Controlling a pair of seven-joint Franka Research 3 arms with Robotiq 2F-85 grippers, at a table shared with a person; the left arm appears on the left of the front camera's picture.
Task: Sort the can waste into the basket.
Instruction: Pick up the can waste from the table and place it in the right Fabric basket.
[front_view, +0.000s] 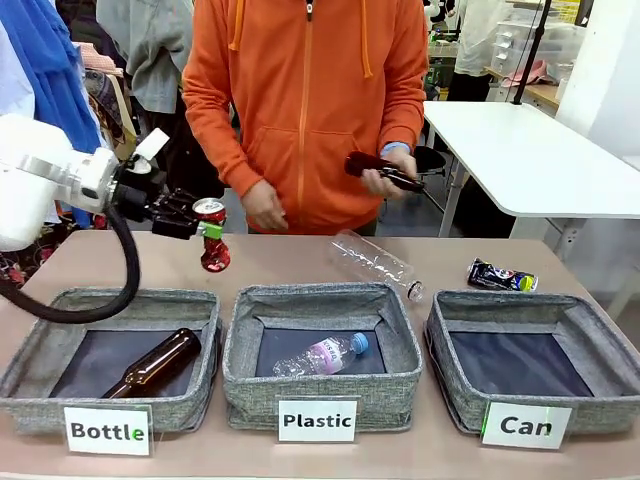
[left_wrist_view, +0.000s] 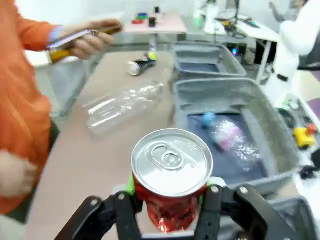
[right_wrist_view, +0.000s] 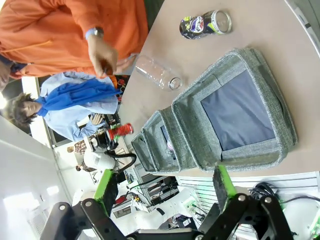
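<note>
My left gripper is shut on the red crushed can, holding it above the table's far left side, behind the "Bottle" basket. The left wrist view looks down on the can's silver top between the green pads. A dark blue-black crushed can lies on the table behind the "Can" basket, which holds nothing; that can and basket also appear in the right wrist view. My right gripper hangs open high up, off to the side of the right basket.
A clear plastic bottle lies on the table behind the "Plastic" basket, which holds another bottle. The "Bottle" basket holds a brown glass bottle. A person in an orange hoodie stands at the far side, holding a dark bottle.
</note>
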